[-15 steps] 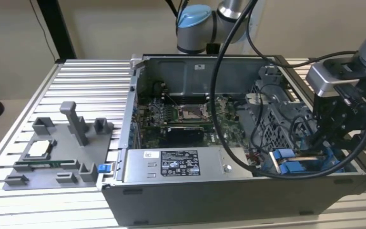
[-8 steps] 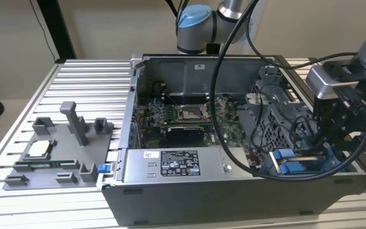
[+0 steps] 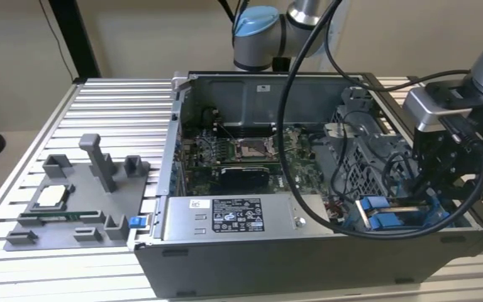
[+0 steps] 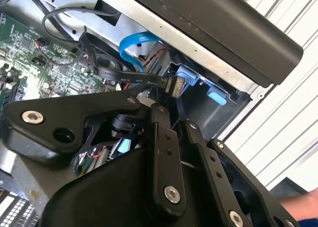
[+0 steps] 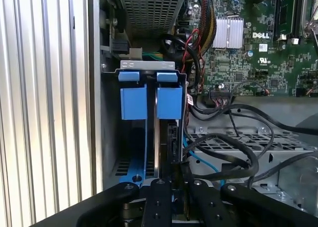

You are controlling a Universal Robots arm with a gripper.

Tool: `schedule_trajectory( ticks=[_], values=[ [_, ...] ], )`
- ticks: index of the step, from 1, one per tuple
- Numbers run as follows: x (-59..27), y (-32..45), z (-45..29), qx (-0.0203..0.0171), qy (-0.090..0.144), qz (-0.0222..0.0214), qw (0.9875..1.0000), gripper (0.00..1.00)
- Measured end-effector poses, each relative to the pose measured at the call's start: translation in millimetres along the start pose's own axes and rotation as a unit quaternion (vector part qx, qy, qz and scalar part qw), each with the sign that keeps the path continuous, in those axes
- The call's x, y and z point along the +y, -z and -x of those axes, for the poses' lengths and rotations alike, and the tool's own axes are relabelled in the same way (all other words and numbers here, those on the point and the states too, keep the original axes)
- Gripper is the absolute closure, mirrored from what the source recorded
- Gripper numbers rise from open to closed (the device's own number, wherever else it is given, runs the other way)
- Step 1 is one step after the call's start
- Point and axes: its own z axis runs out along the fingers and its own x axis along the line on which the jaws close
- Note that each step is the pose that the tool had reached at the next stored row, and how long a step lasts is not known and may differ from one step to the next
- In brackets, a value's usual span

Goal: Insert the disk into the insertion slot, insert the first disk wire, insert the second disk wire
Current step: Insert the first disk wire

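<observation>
Claw (image 5: 176, 183) is down inside the open computer case (image 3: 309, 258), at the corner with the insertion slot (image 5: 147, 64). It's pressed together on the connector (image 4: 175, 84) of a flat black wire (image 4: 119, 75). The connector sits right at the tips, up against the bay; can't tell if it's seated.

The disk (image 5: 169, 104) is in the slot, straight ahead of the claw. Its blue carrier shows, the drive body is mostly hidden. A second blue carrier piece (image 5: 133, 103) is just beside it.

- Perforated cage (image 5: 149, 8): alongside the slot, close to the claw.
- Blue flat cable (image 4: 133, 44): loops past the connector, apart from the claw.
- Black cable bundle (image 5: 233, 152): just beside the claw.
- Motherboard (image 5: 258, 43): off to the side, not touching the claw.
- Labelled power-supply box (image 3: 233, 217): near the claw, along the same case wall.
- Grey parts tray (image 3: 73, 201): on the worktop (image 3: 99, 100), outside the case, well apart from the claw.
</observation>
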Motion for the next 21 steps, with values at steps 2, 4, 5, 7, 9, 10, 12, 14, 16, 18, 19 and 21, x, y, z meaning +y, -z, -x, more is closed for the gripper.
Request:
schedule_trajectory(
  ticks=[2,4,5,7,9,10,12,14,16,18,19,21],
  values=[
    [0.0,-0.2,0.0,-0.0002,0.000,-0.0001,1.0000,1.00],
    [0.0,-0.3,0.0,-0.0005,0.000,-0.0001,1.0000,1.00],
    [0.0,-0.2,0.0,-0.0007,0.000,-0.0001,1.0000,1.00],
    [0.0,0.0,0.0,-0.0010,0.000,-0.0001,1.0000,1.00],
    [0.0,0.2,0.0,-0.0014,0.000,-0.0001,1.0000,1.00],
    [0.0,0.3,0.0,-0.0014,0.000,-0.0002,1.0000,1.00],
    [0.0,0.7,0.1,-0.0015,0.001,-0.0003,1.0000,1.00],
    [0.0,0.8,0.1,-0.0019,0.001,-0.0003,1.0000,1.00],
    [-0.1,1.5,0.1,-0.0016,0.002,-0.0003,1.0000,1.00],
    [0.0,1.5,0.1,-0.0017,0.002,-0.0012,1.0000,1.00],
    [0.0,1.3,0.1,-0.0017,0.002,-0.0015,1.0000,1.00],
    [0.0,-0.1,0.0,-0.0016,0.003,-0.0019,1.0000,1.00]
  ],
)
